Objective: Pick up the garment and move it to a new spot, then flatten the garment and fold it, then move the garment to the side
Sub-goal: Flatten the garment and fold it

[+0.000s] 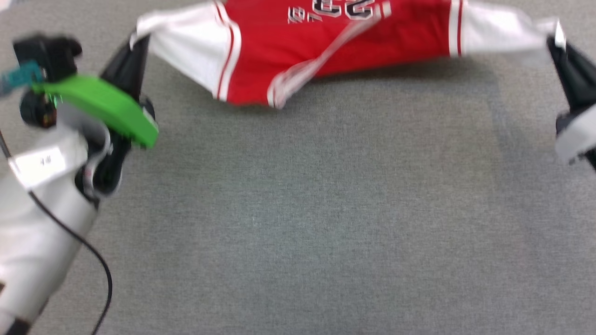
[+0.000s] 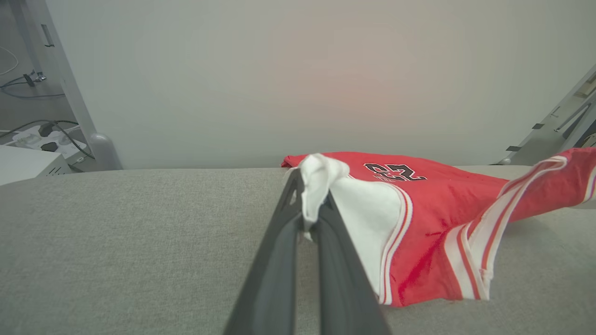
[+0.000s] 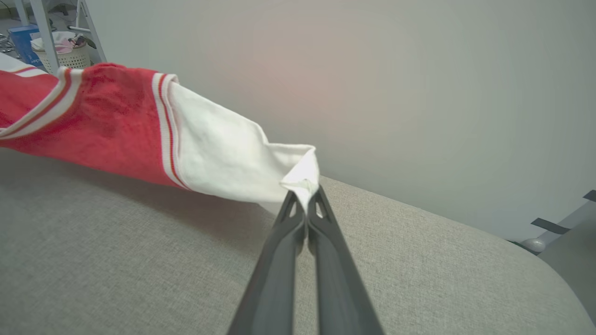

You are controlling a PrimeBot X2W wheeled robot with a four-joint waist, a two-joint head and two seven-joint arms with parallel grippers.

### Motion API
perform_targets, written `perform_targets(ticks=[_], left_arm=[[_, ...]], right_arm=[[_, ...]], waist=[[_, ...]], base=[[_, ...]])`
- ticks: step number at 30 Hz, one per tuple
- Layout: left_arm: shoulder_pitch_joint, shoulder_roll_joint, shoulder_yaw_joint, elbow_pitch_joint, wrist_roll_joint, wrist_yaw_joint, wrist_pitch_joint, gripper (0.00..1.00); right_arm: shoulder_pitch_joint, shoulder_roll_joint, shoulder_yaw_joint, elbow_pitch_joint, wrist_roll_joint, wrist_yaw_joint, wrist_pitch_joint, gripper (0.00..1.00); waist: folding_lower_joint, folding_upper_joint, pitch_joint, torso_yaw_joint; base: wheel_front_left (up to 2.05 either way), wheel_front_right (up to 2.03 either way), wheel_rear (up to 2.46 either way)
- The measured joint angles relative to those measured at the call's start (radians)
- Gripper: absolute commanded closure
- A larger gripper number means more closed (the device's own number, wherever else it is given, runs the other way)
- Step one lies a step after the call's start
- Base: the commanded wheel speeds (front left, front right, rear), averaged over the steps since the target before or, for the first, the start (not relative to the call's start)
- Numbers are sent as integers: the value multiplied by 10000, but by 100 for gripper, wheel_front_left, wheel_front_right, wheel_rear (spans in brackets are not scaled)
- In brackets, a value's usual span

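Since the left tool (image 2: 311,201) at 10 o'clock & right tool (image 3: 305,196) at 2 in head view each pinch shut on one white sleeve of the garment (image 1: 326,44), we've got it stretched btwn them at 12, mid sagging low over the desk (image 1: 307,209), prob. to spread it flat.

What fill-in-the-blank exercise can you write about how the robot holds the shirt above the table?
1. The left gripper and the right gripper each pinch one ___ of the shirt.
2. The sleeves are white, but the body of the shirt is ___.
3. The number printed on the shirt is ___.
4. The table under the shirt is ___ in colour.

Missing words: sleeve; red; 23; grey.
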Motion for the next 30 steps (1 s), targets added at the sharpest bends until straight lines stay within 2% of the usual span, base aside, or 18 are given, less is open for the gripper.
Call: perform_targets(ticks=[4, 9, 15, 23, 24, 30], left_arm=[[2078, 174, 575, -784, 119, 307, 0, 100], [4396, 54, 1208, -1329, 276, 744, 0, 100], [6404, -184, 1739, -1592, 552, 907, 0, 100], [8397, -418, 2259, -1871, 671, 1162, 0, 100], [8936, -508, 2290, -1902, 717, 1214, 0, 100], [9239, -725, 2412, -1902, 811, 1216, 0, 100]], right_arm=[[1944, -153, -683, -445, 144, 0, -10, 100], [4092, -36, -1358, -675, 349, 0, -12, 100], [6148, 389, -2219, -736, 286, 2, -13, 100], [8326, 832, -3072, -965, 117, 10, 171, 100], [8980, 976, -3313, -1064, 100, 10, 489, 100], [9623, 1154, -3751, -1415, 138, 10, 1078, 100]], waist=[[0, 0, -604, 77], [-1, 0, -1358, 146], [-1, 0, -2140, 191], [-1, 0, -2867, 190], [-1, 0, -3022, 197], [0, 0, -3064, 232]], base=[[0, 0, 0], [0, 0, 0], [0, 0, 0], [0, 0, 0], [0, 0, 0], [0, 0, 0]])
